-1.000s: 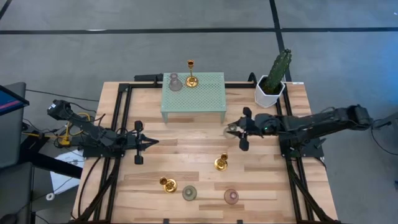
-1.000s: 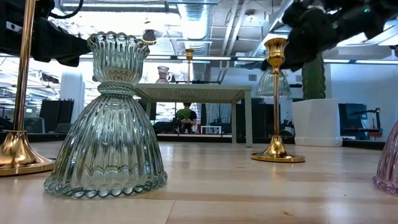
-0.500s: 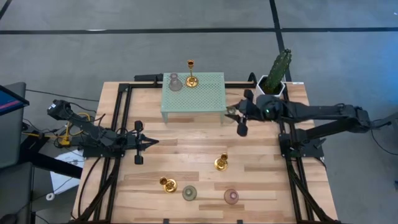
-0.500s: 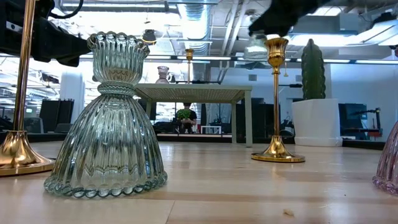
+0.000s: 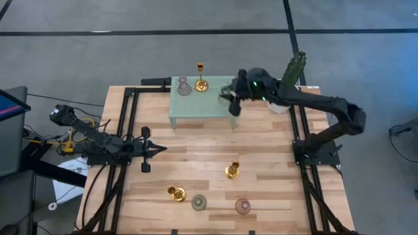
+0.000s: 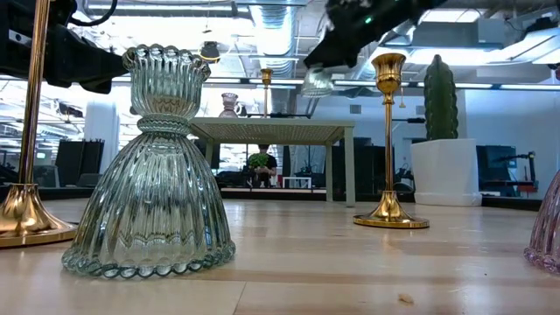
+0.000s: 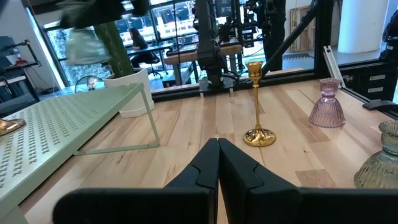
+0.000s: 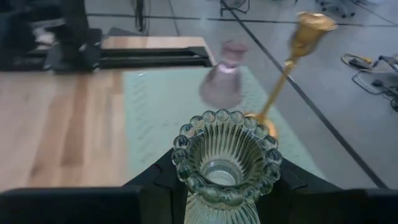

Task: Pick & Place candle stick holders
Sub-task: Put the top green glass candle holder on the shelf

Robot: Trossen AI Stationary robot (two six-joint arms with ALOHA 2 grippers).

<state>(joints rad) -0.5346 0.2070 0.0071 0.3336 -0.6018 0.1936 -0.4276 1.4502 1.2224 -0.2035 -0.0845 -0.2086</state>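
Right gripper (image 8: 225, 186) clamps green glass holder (image 8: 225, 163) at its waist above the stand (image 5: 202, 98); ribbed glass looks heavy, slick, breakable; left gripper (image 5: 149, 149) shut, idle.

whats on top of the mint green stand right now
On the mint green stand, two candle stick holders: a pink bell-shaped holder and a tall gold holder. The right gripper holds a ribbed green glass holder above its right edge, hiding what lies beneath.
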